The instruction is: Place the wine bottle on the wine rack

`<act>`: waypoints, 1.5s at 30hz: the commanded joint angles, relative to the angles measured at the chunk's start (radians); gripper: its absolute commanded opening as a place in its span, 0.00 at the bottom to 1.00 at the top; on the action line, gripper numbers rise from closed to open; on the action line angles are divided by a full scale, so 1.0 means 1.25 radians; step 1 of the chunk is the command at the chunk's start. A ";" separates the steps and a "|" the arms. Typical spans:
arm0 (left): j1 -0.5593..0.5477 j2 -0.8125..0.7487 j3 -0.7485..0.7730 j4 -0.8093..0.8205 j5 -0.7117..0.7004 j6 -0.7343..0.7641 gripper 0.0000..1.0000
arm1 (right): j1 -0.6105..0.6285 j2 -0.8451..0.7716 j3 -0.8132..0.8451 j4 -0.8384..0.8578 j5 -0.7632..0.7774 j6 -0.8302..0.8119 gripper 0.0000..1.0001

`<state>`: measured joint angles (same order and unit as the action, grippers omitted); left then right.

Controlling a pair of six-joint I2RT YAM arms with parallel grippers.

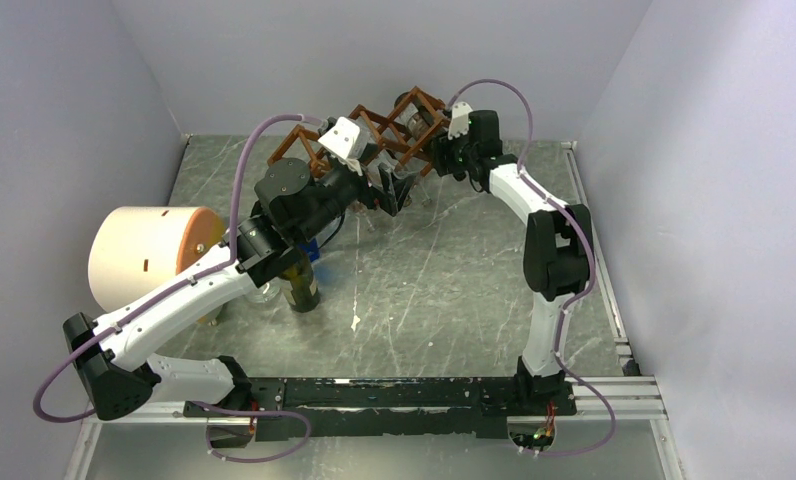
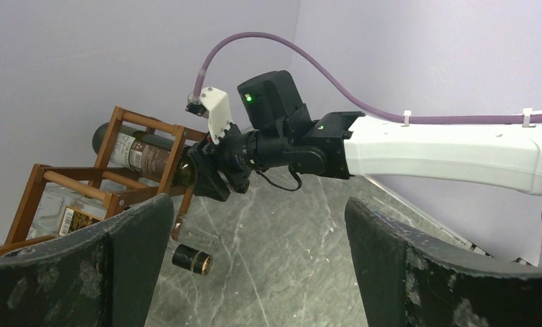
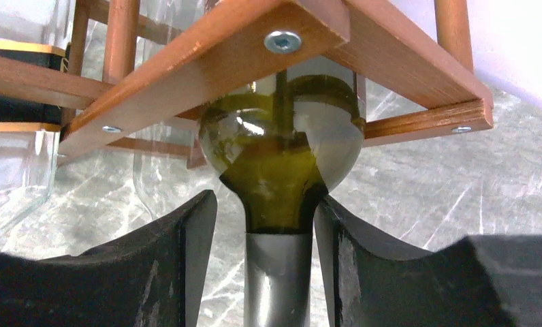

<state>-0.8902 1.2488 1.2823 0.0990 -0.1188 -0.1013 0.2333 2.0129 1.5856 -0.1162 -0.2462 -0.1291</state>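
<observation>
The wine bottle [image 3: 282,163], green glass with a silver foil neck, lies in an upper cell of the reddish-brown wine rack [image 3: 207,61], neck pointing out. My right gripper [image 3: 265,204] is open around that neck, with a gap showing beside each finger. From the left wrist view the same bottle [image 2: 142,153] rests in the rack [image 2: 105,180], and the right gripper [image 2: 200,174] is at its neck end. In the top view the rack [image 1: 374,135] stands at the back centre with the right gripper [image 1: 436,160] beside it. My left gripper [image 2: 258,204] hangs wide open and holds nothing, high in front of the rack.
A clear bottle with a black cap [image 2: 190,259] sticks out of a lower cell, and another clear bottle [image 2: 71,211] lies further left. A dark bottle [image 1: 301,285] stands upright under the left arm. A big beige cylinder [image 1: 149,255] sits at the left. Lilac walls enclose the table.
</observation>
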 commanded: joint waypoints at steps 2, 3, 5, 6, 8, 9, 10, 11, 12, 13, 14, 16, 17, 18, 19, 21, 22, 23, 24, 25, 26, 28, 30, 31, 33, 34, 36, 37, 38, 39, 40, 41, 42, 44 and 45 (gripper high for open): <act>-0.002 -0.004 0.018 -0.004 0.003 0.004 1.00 | 0.018 -0.025 -0.020 0.109 0.026 0.005 0.60; -0.002 -0.003 0.018 -0.003 0.005 0.005 1.00 | 0.017 -0.027 -0.021 0.111 0.030 0.007 0.60; -0.002 -0.003 0.022 -0.006 0.003 0.007 1.00 | 0.018 -0.031 -0.027 0.114 0.037 0.009 0.62; -0.002 -0.003 0.023 -0.007 0.003 0.008 1.00 | 0.017 -0.036 -0.032 0.117 0.042 0.011 0.64; -0.002 -0.002 0.025 -0.009 0.003 0.011 1.00 | 0.017 -0.049 -0.044 0.118 0.055 0.013 0.69; -0.002 -0.002 0.026 -0.012 0.003 0.012 1.00 | 0.017 -0.058 -0.052 0.118 0.063 0.017 0.71; -0.002 -0.002 0.026 -0.014 0.002 0.012 1.00 | 0.017 -0.074 -0.059 0.120 0.079 0.022 0.74; -0.002 -0.004 0.027 -0.015 0.002 0.014 0.99 | 0.017 -0.088 -0.068 0.120 0.094 0.026 0.77; -0.002 -0.004 0.026 -0.016 0.000 0.016 1.00 | 0.017 -0.102 -0.078 0.119 0.104 0.028 0.79; -0.002 -0.006 0.026 -0.016 -0.002 0.017 1.00 | 0.018 -0.118 -0.087 0.119 0.113 0.032 0.80; -0.002 -0.007 0.026 -0.017 -0.003 0.019 1.00 | 0.017 -0.133 -0.097 0.118 0.125 0.037 0.81; -0.002 -0.010 0.025 -0.017 -0.007 0.022 0.99 | 0.017 -0.164 -0.116 0.110 0.143 0.044 0.82; -0.003 -0.011 0.024 -0.018 -0.010 0.023 0.99 | 0.018 -0.179 -0.123 0.104 0.147 0.053 0.82; -0.003 -0.014 0.024 -0.020 -0.013 0.026 0.99 | 0.017 -0.196 -0.131 0.096 0.149 0.060 0.82; -0.002 -0.017 0.025 -0.023 -0.018 0.030 1.00 | 0.018 -0.215 -0.140 0.087 0.153 0.071 0.82; -0.002 -0.026 0.027 -0.033 -0.031 0.034 1.00 | 0.018 -0.258 -0.157 0.064 0.147 0.102 0.82; -0.002 -0.031 0.027 -0.039 -0.038 0.039 1.00 | 0.017 -0.279 -0.168 0.053 0.138 0.118 0.82; -0.002 -0.038 0.028 -0.046 -0.044 0.043 1.00 | 0.017 -0.305 -0.181 0.044 0.124 0.138 0.82; -0.002 -0.045 0.029 -0.052 -0.050 0.050 1.00 | 0.018 -0.331 -0.195 0.036 0.108 0.163 0.82; -0.002 -0.054 0.028 -0.057 -0.057 0.057 1.00 | 0.018 -0.354 -0.209 0.030 0.093 0.190 0.80; -0.002 -0.066 0.026 -0.061 -0.066 0.066 1.00 | 0.019 -0.380 -0.222 0.023 0.077 0.216 0.80; -0.002 -0.088 0.011 -0.059 -0.090 0.085 1.00 | 0.020 -0.426 -0.249 0.011 0.016 0.257 0.79; -0.002 -0.113 -0.007 -0.050 -0.124 0.093 1.00 | 0.024 -0.477 -0.273 0.010 -0.044 0.281 0.79; -0.002 -0.127 -0.017 -0.045 -0.137 0.100 0.99 | 0.030 -0.493 -0.292 0.023 -0.063 0.294 0.79; -0.002 -0.153 -0.033 -0.043 -0.158 0.105 1.00 | 0.051 -0.548 -0.333 0.065 -0.095 0.314 0.78; -0.002 -0.167 -0.039 -0.044 -0.167 0.106 1.00 | 0.066 -0.571 -0.354 0.088 -0.111 0.318 0.78; -0.002 -0.194 -0.048 -0.061 -0.187 0.110 1.00 | 0.116 -0.607 -0.387 0.145 -0.133 0.308 0.79; -0.002 -0.206 -0.051 -0.072 -0.200 0.111 0.99 | 0.146 -0.621 -0.399 0.161 -0.131 0.297 0.80; -0.002 -0.218 -0.053 -0.079 -0.222 0.113 1.00 | 0.182 -0.631 -0.404 0.173 -0.127 0.282 0.81; -0.002 -0.228 -0.056 -0.086 -0.240 0.116 1.00 | 0.218 -0.638 -0.407 0.187 -0.122 0.267 0.81; -0.002 -0.239 -0.059 -0.091 -0.256 0.118 1.00 | 0.257 -0.640 -0.411 0.203 -0.119 0.258 0.81; -0.002 -0.251 -0.062 -0.095 -0.272 0.122 1.00 | 0.287 -0.641 -0.415 0.223 -0.118 0.257 0.81; -0.002 -0.261 -0.068 -0.096 -0.287 0.126 1.00 | 0.314 -0.638 -0.421 0.243 -0.117 0.255 0.81; -0.002 -0.278 -0.081 -0.095 -0.319 0.135 1.00 | 0.384 -0.627 -0.432 0.290 -0.093 0.253 0.81; -0.002 -0.287 -0.087 -0.094 -0.340 0.141 1.00 | 0.414 -0.618 -0.435 0.311 -0.076 0.246 0.81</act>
<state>-0.8902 0.9287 1.2034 0.0013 -0.4210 0.0383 0.6365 1.2270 1.0683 0.1204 -0.3744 0.2073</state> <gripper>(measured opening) 0.996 0.811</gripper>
